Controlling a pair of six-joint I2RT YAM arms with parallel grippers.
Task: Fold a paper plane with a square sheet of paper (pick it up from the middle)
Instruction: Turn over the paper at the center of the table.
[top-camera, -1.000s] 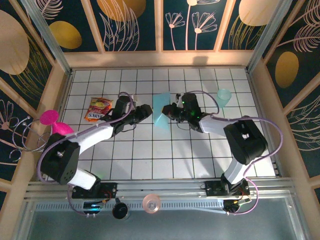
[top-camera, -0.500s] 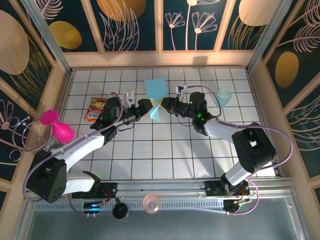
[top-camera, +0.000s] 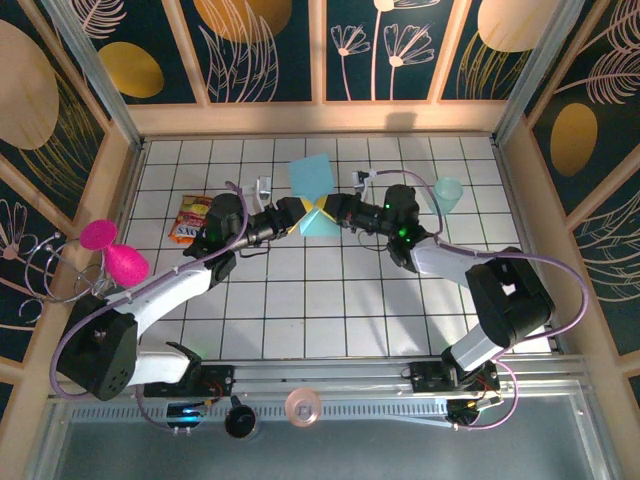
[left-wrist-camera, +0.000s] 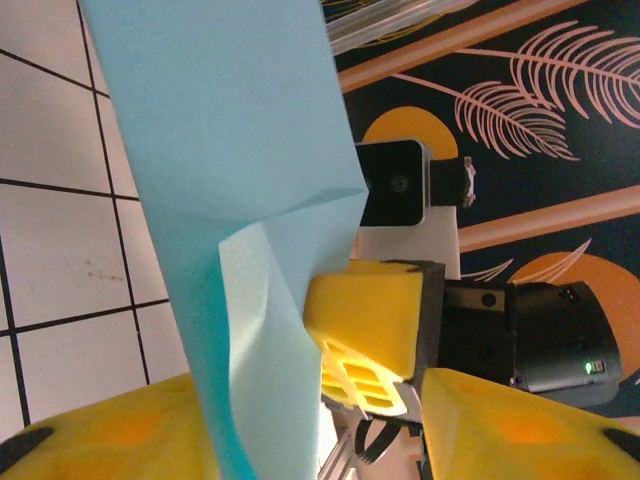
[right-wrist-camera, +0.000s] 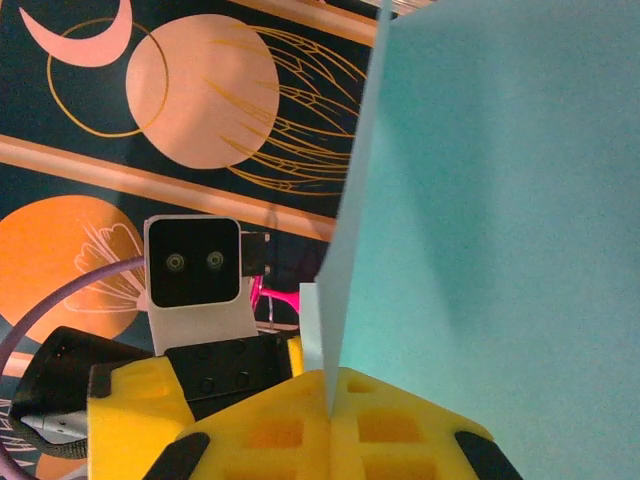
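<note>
A: Looking for the thin light-blue square sheet of paper. Where?

B: Up in the air above the white tiled table, at the far middle, between the two arms. Stands on edge, pinched near its middle. Spreads upward and downward from that pinch, a little like a bow tie (from the top view, at least).

A: And the state of the right gripper?

B: Closed tight on the sheet. In the right wrist view, yellow foam pads pressed together, with the paper edge rising straight out from between them.

A: And of the left gripper?

B: Faces the right one, tip close to tip. Partly apart in the left wrist view: one yellow pad at the bottom left, the other at the bottom right, with a clear gap between. Does not clamp the paper. Only takes it into the gap, with the sheet lying against the bottom-left pad and apart from the other.

A: Shape of the sheet at that place?

B: Not flat. Bent in a soft fold, with a crease near the right gripper's pads.

A: Anything more on the table?

B: A translucent pale-teal plastic cup at the far right, well apart from the sheet. Also an orange-red snack packet at the left, just beside the left arm.
</note>
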